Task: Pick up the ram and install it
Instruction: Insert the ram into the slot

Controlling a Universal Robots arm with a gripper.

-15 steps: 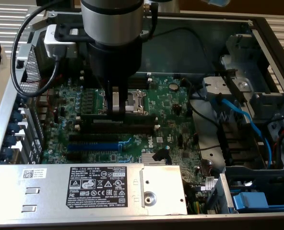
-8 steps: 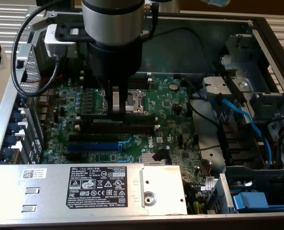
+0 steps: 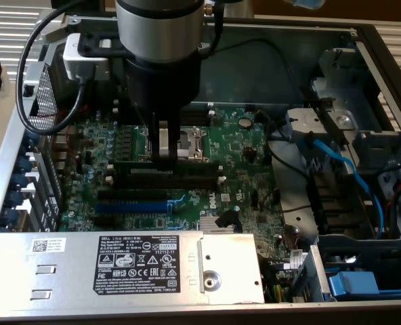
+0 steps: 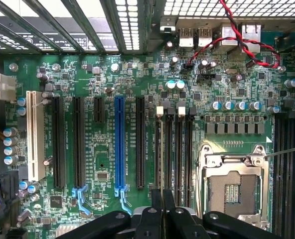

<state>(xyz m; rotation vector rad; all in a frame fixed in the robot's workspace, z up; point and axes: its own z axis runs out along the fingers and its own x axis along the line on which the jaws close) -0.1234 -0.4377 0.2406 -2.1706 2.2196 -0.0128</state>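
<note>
My gripper [image 3: 163,157] reaches down from the arm into the open computer case, over the green motherboard [image 3: 241,145]. Its fingers are shut on the middle of the ram [image 3: 190,164], a long, thin dark stick lying level along the black memory slots [image 3: 187,181]. In the wrist view the two black fingertips of the gripper [image 4: 162,195] are pressed close together directly over the row of narrow black slots with white end clips [image 4: 183,149]. From here I see the stick only edge-on. Whether it is seated in a slot I cannot tell.
The metal CPU socket [image 4: 234,184] lies right beside the slots. A blue slot [image 4: 119,144] and more black slots are on the other side. A grey power supply box [image 3: 136,264] borders the board in front. Blue cables [image 3: 343,169] and drive bays are on the exterior view's right.
</note>
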